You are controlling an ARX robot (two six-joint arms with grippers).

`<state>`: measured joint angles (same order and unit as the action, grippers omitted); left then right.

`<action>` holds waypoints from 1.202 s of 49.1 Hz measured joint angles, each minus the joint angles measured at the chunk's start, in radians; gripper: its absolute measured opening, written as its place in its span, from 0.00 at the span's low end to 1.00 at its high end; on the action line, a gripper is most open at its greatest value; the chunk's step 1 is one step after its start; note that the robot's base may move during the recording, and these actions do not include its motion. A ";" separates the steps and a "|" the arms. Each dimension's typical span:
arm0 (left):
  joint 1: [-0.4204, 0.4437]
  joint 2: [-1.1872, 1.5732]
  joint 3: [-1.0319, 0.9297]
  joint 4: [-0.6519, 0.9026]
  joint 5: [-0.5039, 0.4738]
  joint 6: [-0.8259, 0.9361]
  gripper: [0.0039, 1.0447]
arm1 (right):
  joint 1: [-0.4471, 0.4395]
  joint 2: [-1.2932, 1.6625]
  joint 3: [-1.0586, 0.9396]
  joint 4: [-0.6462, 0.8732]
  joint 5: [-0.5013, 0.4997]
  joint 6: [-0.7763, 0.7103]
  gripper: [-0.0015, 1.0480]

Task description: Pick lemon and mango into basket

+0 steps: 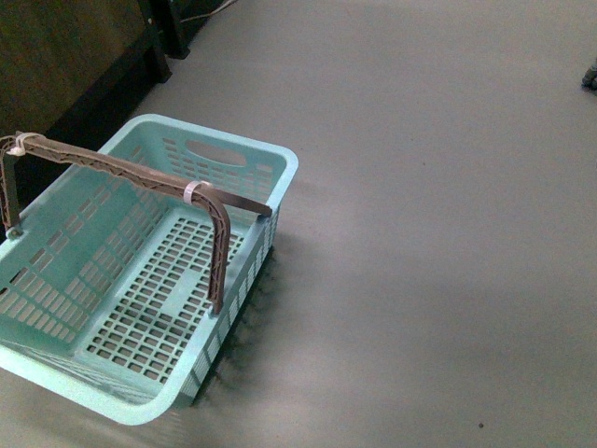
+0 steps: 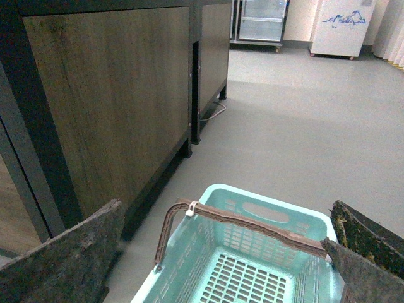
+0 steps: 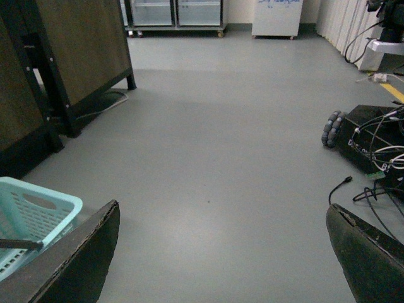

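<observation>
Robot test lab mocked up as a shop.
Bare grey floor point(image 3: 221, 158) in a big open room. Wood-panel cabinets point(image 2: 113, 95) on black frames stand along one side. Glass-door fridges point(image 3: 173, 11) and a white unit point(image 2: 343, 25) with a mountain logo line the far wall. A plastic shopping basket point(image 1: 233, 140) sits on the floor by the cabinets. On the opposite side is a black wheeled base point(image 3: 366, 136) trailing loose cables point(image 3: 379, 158), with a curtain point(image 3: 341, 22) behind it.

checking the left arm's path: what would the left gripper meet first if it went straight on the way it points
Most likely the basket: its brown handle shows between the open fingers of the left gripper; depth is unclear.
</observation>
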<state>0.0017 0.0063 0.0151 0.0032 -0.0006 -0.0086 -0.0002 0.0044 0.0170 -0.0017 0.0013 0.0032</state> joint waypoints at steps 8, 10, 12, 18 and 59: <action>0.000 0.000 0.000 0.000 0.000 0.000 0.94 | 0.000 0.000 0.000 0.000 0.000 0.000 0.92; 0.000 0.000 0.000 0.000 0.000 0.000 0.94 | 0.000 0.000 0.000 0.000 0.000 0.000 0.92; 0.000 0.000 0.000 0.000 0.000 0.000 0.94 | 0.000 0.000 0.000 0.000 0.000 0.000 0.92; 0.000 0.000 0.000 0.000 0.000 0.000 0.94 | 0.000 0.000 0.000 0.000 0.000 0.000 0.92; 0.085 1.259 0.340 0.336 0.099 -0.824 0.94 | 0.000 0.000 0.000 0.000 -0.001 0.000 0.92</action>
<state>0.0864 1.2652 0.3553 0.3393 0.0986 -0.8326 -0.0002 0.0040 0.0170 -0.0017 0.0002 0.0032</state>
